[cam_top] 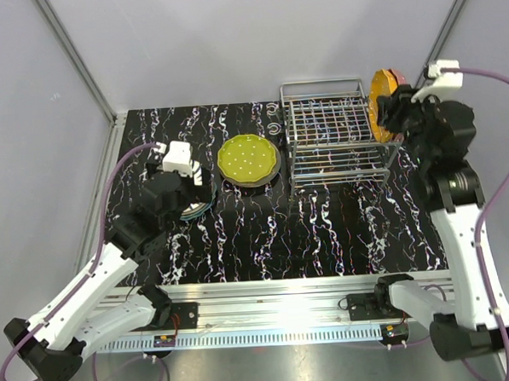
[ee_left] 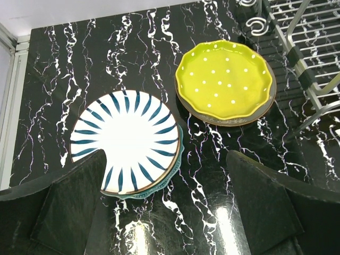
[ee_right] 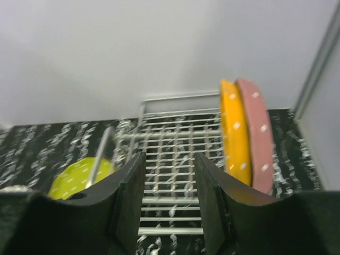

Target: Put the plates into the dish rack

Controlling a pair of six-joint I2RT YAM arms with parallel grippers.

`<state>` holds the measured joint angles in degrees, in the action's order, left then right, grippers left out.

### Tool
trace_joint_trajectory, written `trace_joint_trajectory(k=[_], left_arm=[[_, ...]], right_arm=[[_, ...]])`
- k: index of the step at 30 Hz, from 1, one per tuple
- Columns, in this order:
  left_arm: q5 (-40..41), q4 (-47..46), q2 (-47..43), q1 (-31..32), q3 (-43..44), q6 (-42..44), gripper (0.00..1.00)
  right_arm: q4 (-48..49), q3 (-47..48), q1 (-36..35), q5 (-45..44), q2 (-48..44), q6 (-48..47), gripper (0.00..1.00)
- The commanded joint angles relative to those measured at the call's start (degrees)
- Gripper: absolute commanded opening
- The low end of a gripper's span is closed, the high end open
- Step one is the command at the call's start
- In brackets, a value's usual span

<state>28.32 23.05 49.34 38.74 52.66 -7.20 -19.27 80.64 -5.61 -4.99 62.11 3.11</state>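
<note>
Right arm raised at the dish rack's right end, right gripper parted and empty, orange plate and pink plate upright there (side by side), left arm bent low, left gripper spread wide above striped plate

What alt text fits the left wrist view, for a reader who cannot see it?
The open left gripper hovers over a blue-striped white plate stacked on a teal plate, on a black marbled table. Farther off, a yellow-green dotted plate lies on a darker plate, beside the corner of a wire dish rack.
</note>
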Motion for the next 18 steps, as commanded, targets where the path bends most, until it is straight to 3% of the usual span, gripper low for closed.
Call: trace_joint_trajectory(k=[1, 9, 14, 17, 18], left_arm=[[0.7, -3.2, 2.1, 0.3, -0.5, 1.5, 0.99], [-8.9, -5.8, 9.6, 0.2, 2.5, 4.6, 0.99], [-9.5, -1.1, 22.3, 0.3, 11.7, 6.8, 0.98], [-12.0, -0.7, 29.4, 0.3, 15.7, 9.3, 0.93], [-14.7, -1.2, 30.9, 0.3, 16.1, 10.0, 0.86]], right_arm=[[1.3, -6.2, 0.2, 11.6, -6.6, 8.9, 0.49], [0.5, -17.8, 0.2, 16.8, -21.2, 15.0, 0.49], [1.5, -27.5, 0.1, 16.4, -28.9, 19.0, 0.47], [2.0, -31.6, 0.2, 15.8, -32.3, 19.9, 0.45], [1.9, -32.0, 0.2, 15.3, -32.9, 20.1, 0.45]])
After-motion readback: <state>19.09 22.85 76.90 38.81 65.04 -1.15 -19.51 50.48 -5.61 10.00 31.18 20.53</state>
